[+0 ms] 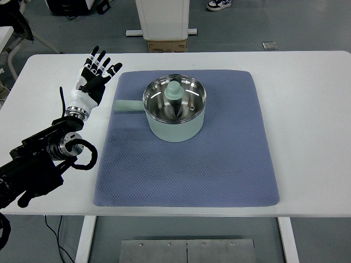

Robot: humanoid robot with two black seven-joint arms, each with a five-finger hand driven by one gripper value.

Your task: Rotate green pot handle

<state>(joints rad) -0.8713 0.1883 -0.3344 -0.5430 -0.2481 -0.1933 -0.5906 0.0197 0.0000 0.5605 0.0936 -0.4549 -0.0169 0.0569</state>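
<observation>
A pale green pot (174,125) with a glass lid and green knob (174,90) stands on the blue mat (186,164), toward its far half. Its green handle (128,106) sticks out to the left, ending near the mat's left edge. My left hand (94,74) hovers over the white table just left of the handle's tip, fingers spread and pointing away from me, holding nothing. A small gap separates hand and handle. The right arm does not appear.
The white table (307,109) extends around the mat on all sides. My left forearm (44,159) lies across the table's near-left corner. A white pedestal and a cardboard box (166,44) stand on the floor beyond the far edge.
</observation>
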